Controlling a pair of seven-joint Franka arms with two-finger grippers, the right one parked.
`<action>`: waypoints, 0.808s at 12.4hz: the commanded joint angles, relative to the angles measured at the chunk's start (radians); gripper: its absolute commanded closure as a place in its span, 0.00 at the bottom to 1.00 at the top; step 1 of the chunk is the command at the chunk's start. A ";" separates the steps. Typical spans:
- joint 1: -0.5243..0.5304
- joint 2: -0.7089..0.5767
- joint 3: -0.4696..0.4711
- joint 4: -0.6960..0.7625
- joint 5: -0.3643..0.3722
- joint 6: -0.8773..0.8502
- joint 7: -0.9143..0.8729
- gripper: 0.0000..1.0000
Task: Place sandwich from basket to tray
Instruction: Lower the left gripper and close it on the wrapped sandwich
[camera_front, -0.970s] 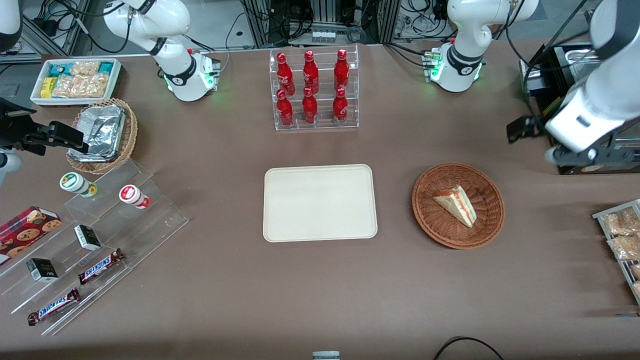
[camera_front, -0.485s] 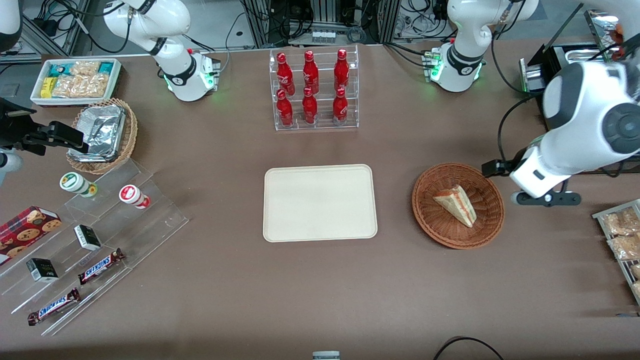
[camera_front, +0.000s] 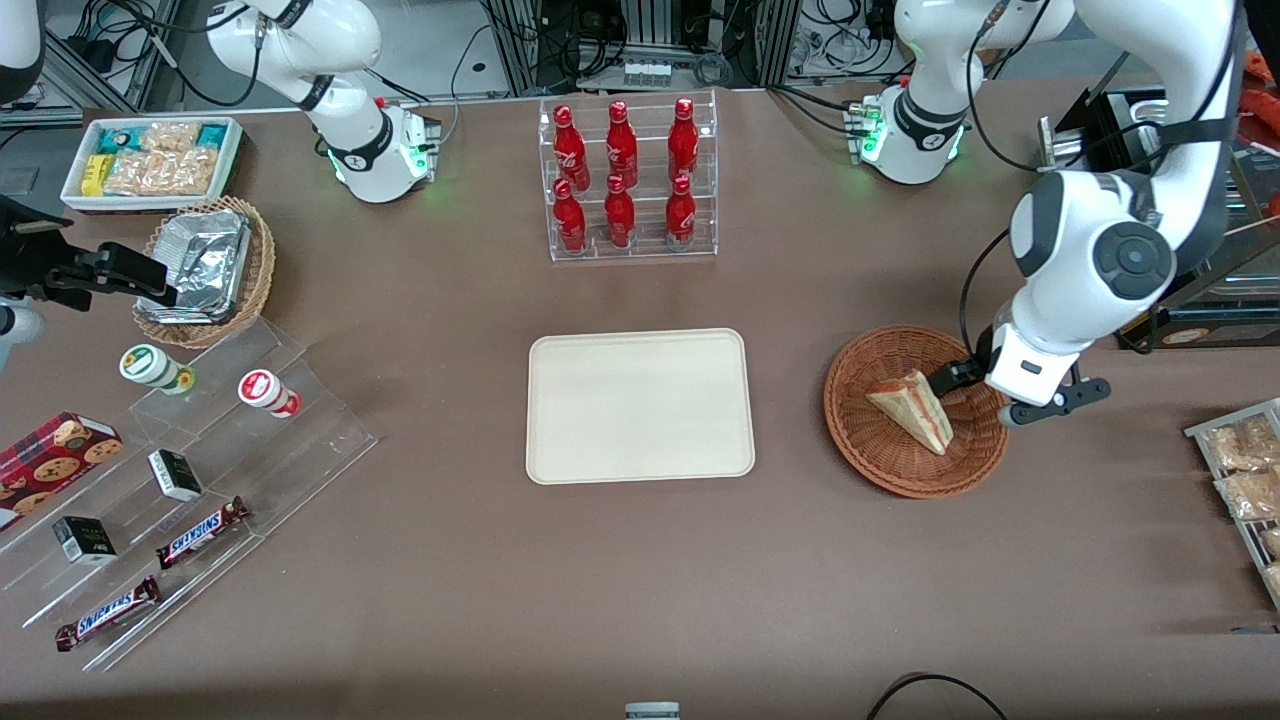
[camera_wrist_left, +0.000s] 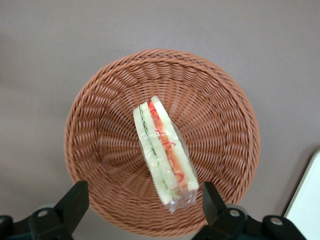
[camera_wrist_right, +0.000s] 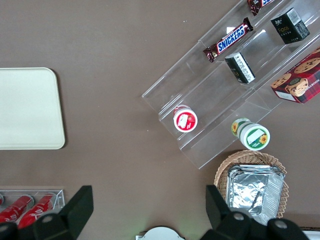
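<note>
While the small triangular sandwich (camera_front: 912, 408) of pale white bread, wrapped in clear film with red-orange and green filling along its cut edge, lies inside the round reddish-brown woven wicker basket (camera_front: 880, 460), the left arm's hand (camera_wrist_left: 142, 212) hangs above that basket with its two dark fingers (camera_wrist_left: 75, 200) spread wide apart and gripping nothing. From the wrist camera, one finger stands over the basket's rim on each side of the sandwich's broad end, and neither touches the wrap. In the front view the hand (camera_front: 975, 385) sits over the basket's edge toward the working arm's end of the table (camera_front: 640, 580), just beside the sandwich. The sandwich rests on its side near the basket's middle.

Beside the basket, toward the parked arm's end, the flat cream-beige rectangular tray (camera_front: 640, 405) with rounded corners lies apart from it on the brown table; a corner of the tray (camera_wrist_left: 306, 206) shows from the wrist camera. Farther from the front camera than the basket stands a clear acrylic rack of red bottles (camera_front: 625, 180).
</note>
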 joint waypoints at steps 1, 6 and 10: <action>-0.025 -0.021 -0.006 -0.060 0.000 0.086 -0.271 0.00; -0.033 0.063 -0.006 -0.058 0.015 0.138 -0.479 0.00; -0.032 0.123 -0.006 -0.057 0.034 0.152 -0.496 0.00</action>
